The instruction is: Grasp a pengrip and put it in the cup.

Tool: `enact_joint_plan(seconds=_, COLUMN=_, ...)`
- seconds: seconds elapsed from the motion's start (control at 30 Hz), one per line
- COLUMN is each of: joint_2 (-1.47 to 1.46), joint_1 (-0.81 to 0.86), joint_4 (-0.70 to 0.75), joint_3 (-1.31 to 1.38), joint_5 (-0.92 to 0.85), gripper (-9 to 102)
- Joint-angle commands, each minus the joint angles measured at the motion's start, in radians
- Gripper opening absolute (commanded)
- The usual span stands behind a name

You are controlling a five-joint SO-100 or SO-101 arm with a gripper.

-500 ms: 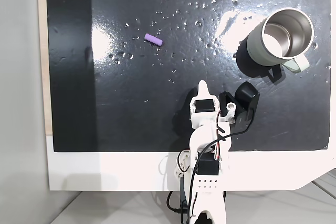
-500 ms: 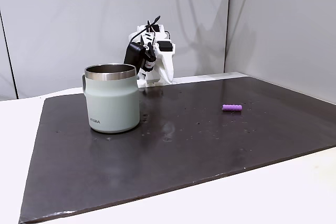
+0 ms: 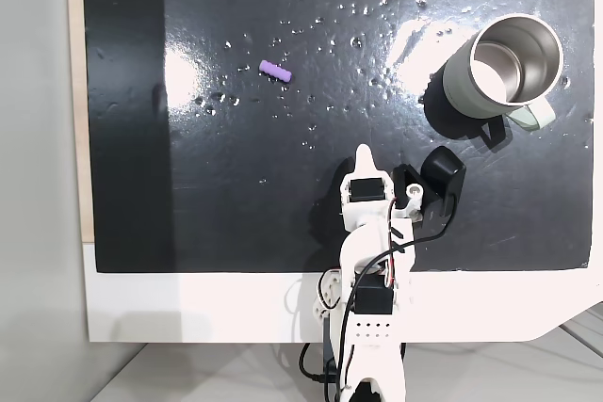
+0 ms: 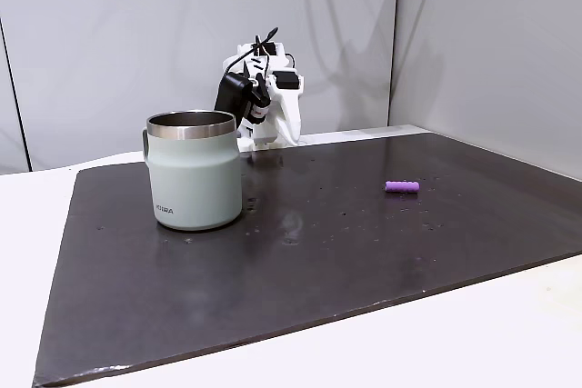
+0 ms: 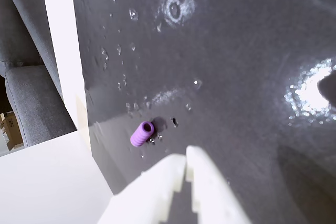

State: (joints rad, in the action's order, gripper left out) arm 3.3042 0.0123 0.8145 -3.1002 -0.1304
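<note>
- Purple pengrip (image 3: 275, 70) lying on its side on the black mat (image 3: 236, 185), left of centre toward the far edge in the top-down fixed view; in the side fixed view, pengrip (image 4: 402, 186) to the right, well apart from the cup (image 4: 195, 182).
- Cup (image 3: 504, 68) upright at the far right of the mat in the top-down view, steel mouth open and unobstructed, loop handle turned toward the near right.
- Gripper (image 5: 186, 157) with white fingertips together and holding nothing in the wrist view; pengrip (image 5: 142, 132) just beyond the tips and to their left. Gripper (image 3: 366, 157) folded back near the arm base at the near edge of the mat.
- Risk, judged: small, round, soft-looking part likely to roll or squirt out sideways if pinched off-centre or across its rounded side.
- Risk, judged: glossy mat with scattered droplets or specks; low friction possible, so a nudge before closing may push the part away.
- Risk, judged: part far smaller than the cup mouth, so release is forgiving; collision with rim or handle on approach remains the main hazard.
- Path between pengrip and cup free of obstacles; white tabletop (image 3: 236, 308) around the mat, grey wall panels behind.
</note>
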Motion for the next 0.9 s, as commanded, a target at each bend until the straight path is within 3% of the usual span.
enact_joint_plan(seconds=0.0, joint_2=0.014, joint_1=-0.037, joint_4=0.035, joint_3=0.060, joint_5=0.026, gripper=0)
enact_joint_plan(seconds=0.2, joint_2=-0.051, joint_1=-0.153, joint_4=0.163, joint_3=0.273, joint_5=0.117, gripper=0)
enact_joint_plan(seconds=0.43, joint_2=-0.549, joint_1=-0.147, joint_4=0.189, joint_3=0.637, joint_5=0.279, gripper=0)
enact_joint_plan(seconds=0.87, joint_2=-1.212, joint_1=-0.193, joint_4=0.256, joint_3=1.127, joint_5=0.591, gripper=0)
